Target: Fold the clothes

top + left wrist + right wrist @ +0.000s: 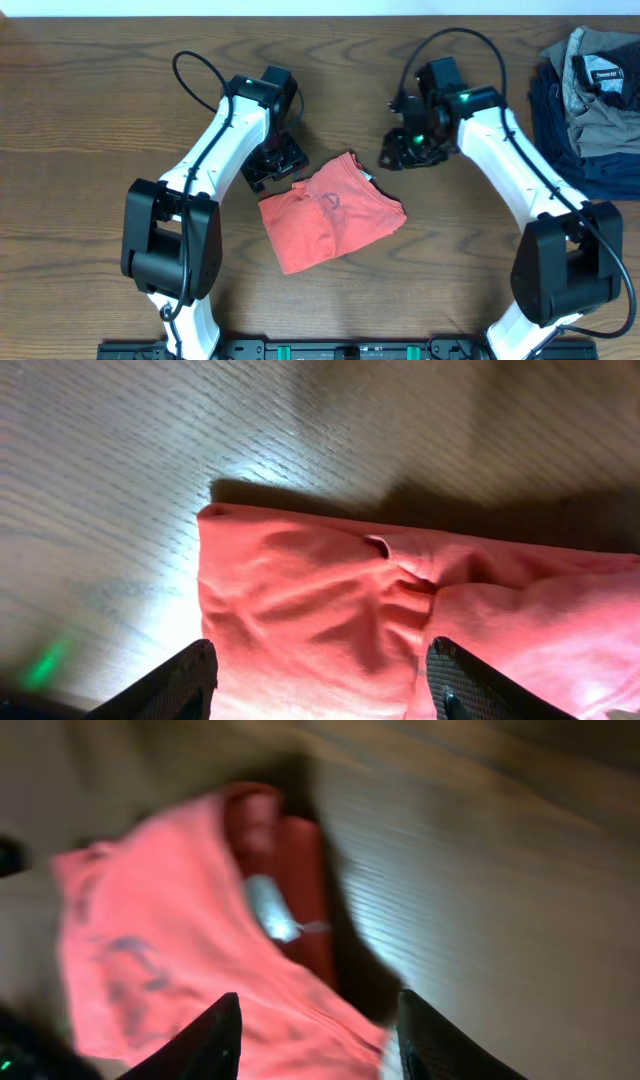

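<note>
T-shirt (pixel 330 212) lies crumpled on table (pixel 80 100); left gripper (pixel 276 170) and right gripper (pixel 396 152) both spread, empty, near its top edge.

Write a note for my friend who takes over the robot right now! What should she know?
Left gripper: jaws open, holding nothing, over the far-left corner of the coral-red short-sleeved cotton T-shirt.
Right gripper: jaws open, empty, off the shirt's far-right side.
Shirt: in the middle of the brown wooden table, loosely bunched up, not yet folded.
Left to do: grasping it, spreading it flat and folding it.
The pile of grey and navy garments at the far right is not part of this.
</note>
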You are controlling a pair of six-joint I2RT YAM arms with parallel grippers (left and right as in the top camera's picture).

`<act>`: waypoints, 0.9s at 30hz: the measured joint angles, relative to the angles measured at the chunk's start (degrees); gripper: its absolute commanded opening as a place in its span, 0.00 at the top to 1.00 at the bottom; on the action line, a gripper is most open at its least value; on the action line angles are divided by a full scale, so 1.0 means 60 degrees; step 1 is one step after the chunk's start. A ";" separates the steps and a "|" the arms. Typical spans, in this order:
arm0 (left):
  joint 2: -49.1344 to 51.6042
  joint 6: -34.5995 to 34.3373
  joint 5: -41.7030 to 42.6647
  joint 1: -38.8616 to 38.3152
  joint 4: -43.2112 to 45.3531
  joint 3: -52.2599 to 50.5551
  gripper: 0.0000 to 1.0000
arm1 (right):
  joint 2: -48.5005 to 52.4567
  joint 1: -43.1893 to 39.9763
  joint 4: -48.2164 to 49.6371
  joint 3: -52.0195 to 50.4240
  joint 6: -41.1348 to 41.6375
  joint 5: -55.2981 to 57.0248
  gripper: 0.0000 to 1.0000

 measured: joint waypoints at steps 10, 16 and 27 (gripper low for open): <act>0.0000 0.0000 -0.0146 0.0000 0.0576 -0.1421 0.30 | 0.0466 0.1096 0.1519 -0.0838 -0.0168 -0.0681 0.57; 0.0000 0.0004 -0.0138 0.0000 0.1366 -0.2313 0.30 | 0.1155 0.1435 0.1821 -0.0867 0.0091 -0.0011 0.97; -0.0211 0.0018 0.0084 0.0007 0.1909 -0.2940 0.31 | 0.1217 0.1264 0.0492 -0.0871 0.1137 0.1096 0.99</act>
